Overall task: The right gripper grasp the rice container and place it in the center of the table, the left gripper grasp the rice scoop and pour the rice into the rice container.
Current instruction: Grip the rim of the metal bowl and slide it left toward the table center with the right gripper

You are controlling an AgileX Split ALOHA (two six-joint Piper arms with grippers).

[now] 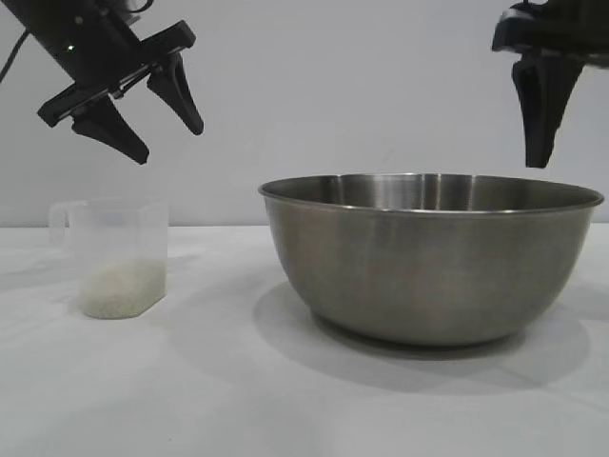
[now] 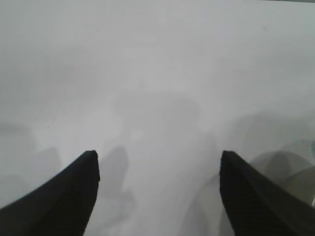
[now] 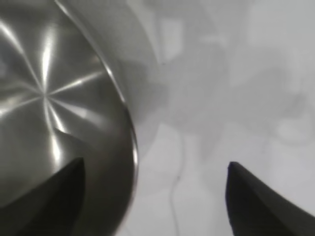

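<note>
The rice container [image 1: 428, 267], a big steel bowl, stands on the white table [image 1: 238, 400], right of the middle. The rice scoop [image 1: 119, 252], a clear plastic cup with a side handle, stands at the left with rice [image 1: 122, 288] in its bottom. My left gripper [image 1: 168, 143] hangs open above the scoop, tilted and apart from it; in the left wrist view this gripper [image 2: 158, 155] has only bare table between its fingers. My right gripper [image 1: 540, 160] hovers above the bowl's right rim. In the right wrist view that gripper [image 3: 156, 162] is open astride the rim of the rice container [image 3: 49, 98], without touching it.
A plain white wall rises behind the table. Bare tabletop [image 1: 219, 286] lies between the scoop and the bowl, and more runs along the front edge.
</note>
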